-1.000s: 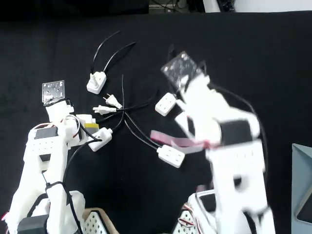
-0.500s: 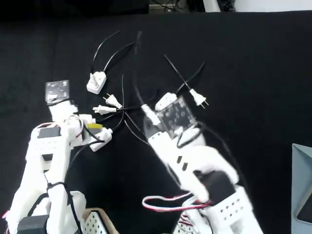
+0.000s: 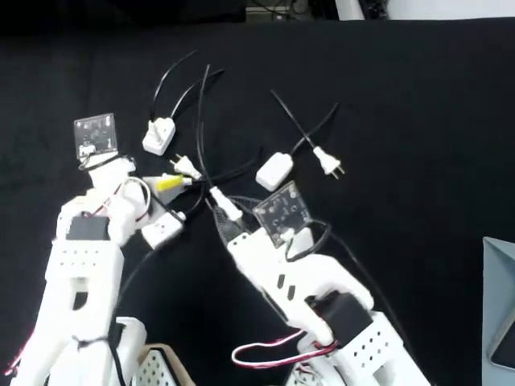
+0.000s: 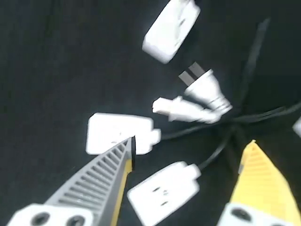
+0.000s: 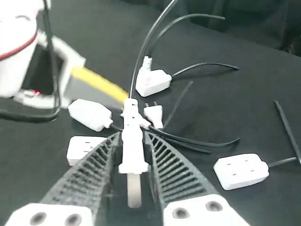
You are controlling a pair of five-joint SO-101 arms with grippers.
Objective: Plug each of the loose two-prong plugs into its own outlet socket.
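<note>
a white plug is pinched lengthwise between the fingers of the right gripper, at mid-table by the tangle of black cables. just beyond it lies a loose plug, and off to one side a socket. the left gripper is spread wide (one grey finger, one yellow) above a second socket. a far plug lies well apart.

Black cords and white sockets crowd the ground between the left hand and right hand; bare surface opens wide to the right beyond a lone plug.
</note>
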